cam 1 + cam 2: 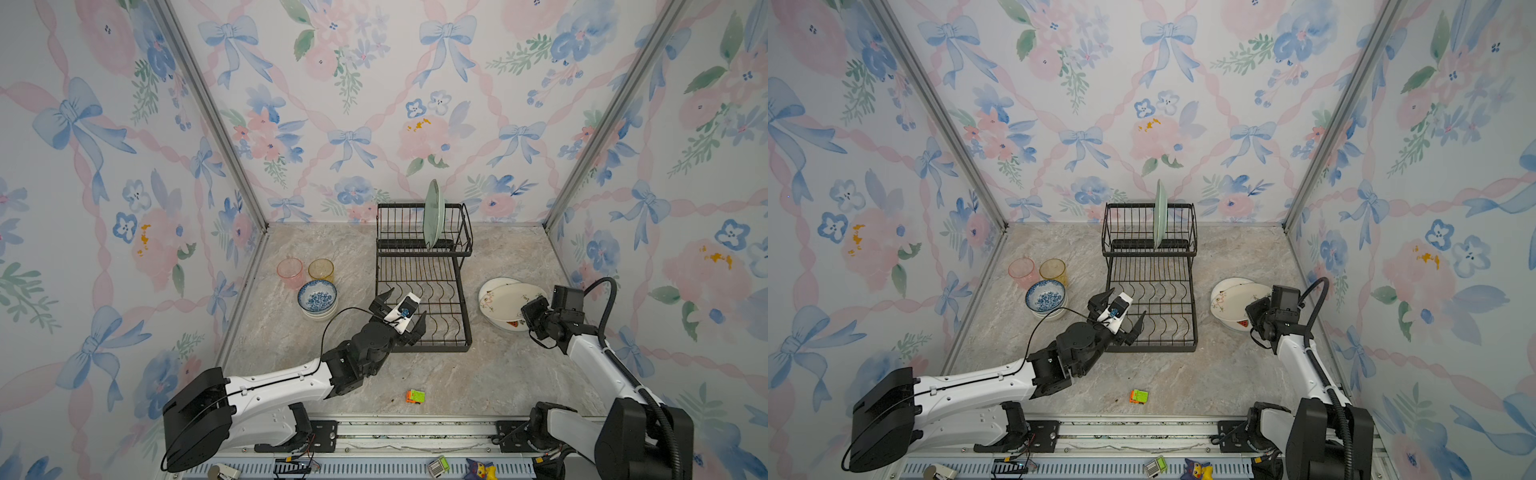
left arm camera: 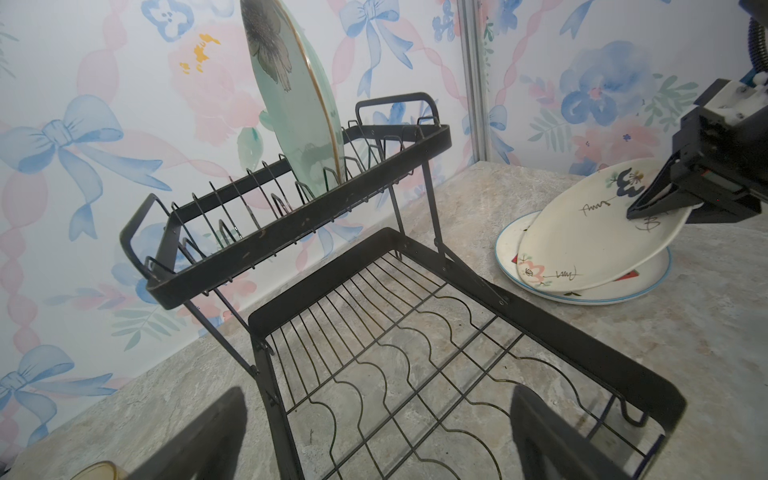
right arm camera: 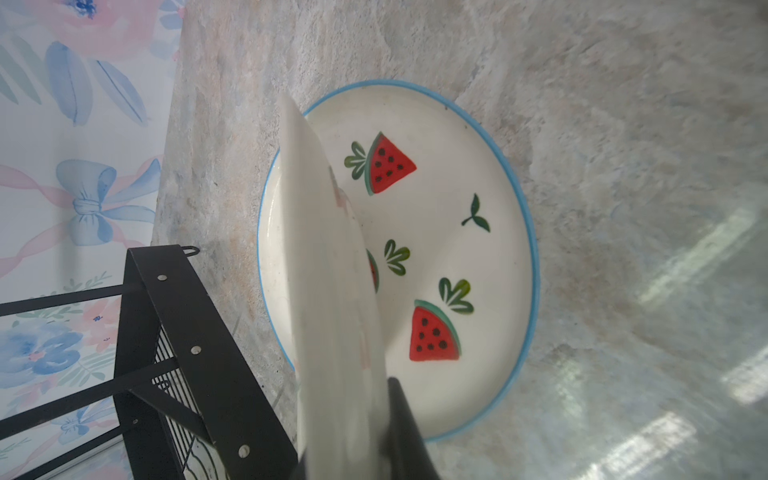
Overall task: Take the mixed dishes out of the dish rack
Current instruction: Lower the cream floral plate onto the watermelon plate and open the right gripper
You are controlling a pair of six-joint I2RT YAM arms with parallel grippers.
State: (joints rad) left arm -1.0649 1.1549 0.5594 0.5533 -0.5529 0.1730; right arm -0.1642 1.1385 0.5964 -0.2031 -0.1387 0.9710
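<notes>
Plates lead the tally around the black wire two-tier dish rack (image 1: pixel 440 347): a pale green plate with a thin gold rim (image 1: pixel 433 214) stands on edge in a slot of the rack's raised upper basket, toward the right arm's side. Just beside the rack's lower tray on that same side, a white plate with red watermelon slices and a blue rim (image 3: pixel 436 232) lies flat on the marble-look tabletop (image 1: pixel 478 382). A cream plate with sketched flowers (image 2: pixel 590 232) leans tilted over it. Its low edge appears to rest on the watermelon plate, and its high edge is pinched by the right gripper (image 2: pixel 640 212), whose fingers are clamped tight on the rim. The left gripper (image 1: pixel 404 312) hangs over the front corner of the rack's lower tray on the left arm's side, fingers spread wide and holding nothing. Farther out on that side, apart from the rack, a blue-patterned bowl (image 1: pixel 317 296) sits nested in a white bowl (image 1: pixel 320 315). A pink glass tumbler (image 1: pixel 290 270) and an amber glass tumbler (image 1: pixel 321 270) stand upright side by side just beyond them, nearer the rack's raised end. Well in front of the rack's lower tray lies a small orange-green toy block (image 1: pixel 415 396).
</notes>
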